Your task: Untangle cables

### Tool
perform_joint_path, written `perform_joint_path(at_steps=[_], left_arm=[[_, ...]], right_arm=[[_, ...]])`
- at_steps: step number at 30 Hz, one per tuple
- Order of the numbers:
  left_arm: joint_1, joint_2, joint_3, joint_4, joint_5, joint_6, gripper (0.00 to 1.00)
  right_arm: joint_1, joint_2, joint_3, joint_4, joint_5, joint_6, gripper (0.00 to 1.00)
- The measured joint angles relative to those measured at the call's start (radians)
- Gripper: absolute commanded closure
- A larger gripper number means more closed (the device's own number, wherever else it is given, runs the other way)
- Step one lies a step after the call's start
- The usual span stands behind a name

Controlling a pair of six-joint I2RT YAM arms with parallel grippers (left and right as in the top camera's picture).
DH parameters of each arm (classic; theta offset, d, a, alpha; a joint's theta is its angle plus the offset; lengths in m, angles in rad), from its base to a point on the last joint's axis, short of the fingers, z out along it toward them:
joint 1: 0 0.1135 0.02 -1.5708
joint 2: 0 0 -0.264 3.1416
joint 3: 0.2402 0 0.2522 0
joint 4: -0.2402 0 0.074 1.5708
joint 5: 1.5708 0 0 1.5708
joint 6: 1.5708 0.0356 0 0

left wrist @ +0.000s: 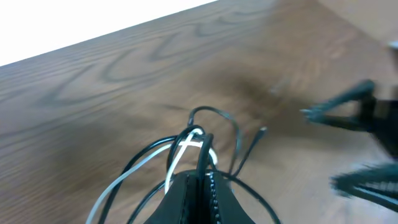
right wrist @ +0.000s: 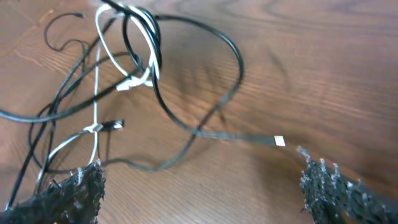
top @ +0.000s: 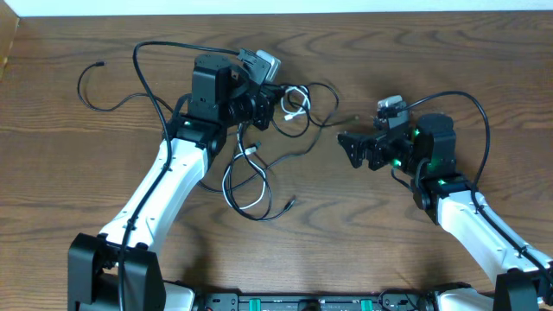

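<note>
Left arm (top: 160,186), right arm (top: 484,225): white shells, black joints, green lights, thick black cords (top: 488,130). Left claw (top: 278,101), right claw (top: 350,149): black, rough-textured pads (right wrist: 78,193).

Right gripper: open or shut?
Open. In the wrist view the right gripper has its fingers far apart with nothing held between them; the cables hang ahead from the left gripper.
</note>
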Motion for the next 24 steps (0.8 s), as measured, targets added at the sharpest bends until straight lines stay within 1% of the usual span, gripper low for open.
perform_joint_path(at_steps=[4,8,12,13,15,18,21,24], left_arm=[[-0.007,0.000,0.000,-0.002,0.142,0.008,0.93],[-0.034,0.000,0.000,-0.002,0.228,0.010,0.92],[-0.067,-0.002,0.000,-0.003,0.301,0.010,0.92],[-0.072,-0.003,0.000,-0.003,0.314,0.010,0.92],[-0.083,-0.010,0.000,-0.004,0.354,0.010,0.92],[-0.089,-0.035,0.000,-0.011,0.399,0.006,0.93],[-0.090,-0.081,0.000,-0.028,0.426,0.005,0.92],[-0.090,-0.127,0.000,-0.034,0.432,0.006,0.92]], right_arm=[[0.018,0.000,0.000,0.019,-0.008,0.012,0.01],[0.052,0.000,0.000,0.037,0.004,0.016,0.01],[0.077,0.000,0.000,0.029,0.067,0.019,0.01],[0.079,0.000,0.000,0.027,0.074,0.019,0.02],[0.082,0.000,0.000,0.011,0.127,0.019,0.04],[0.083,0.000,0.000,-0.037,0.239,0.029,0.05],[0.083,0.000,-0.001,-0.113,0.383,0.065,0.04],[0.083,0.000,-0.002,-0.169,0.481,0.101,0.04]])
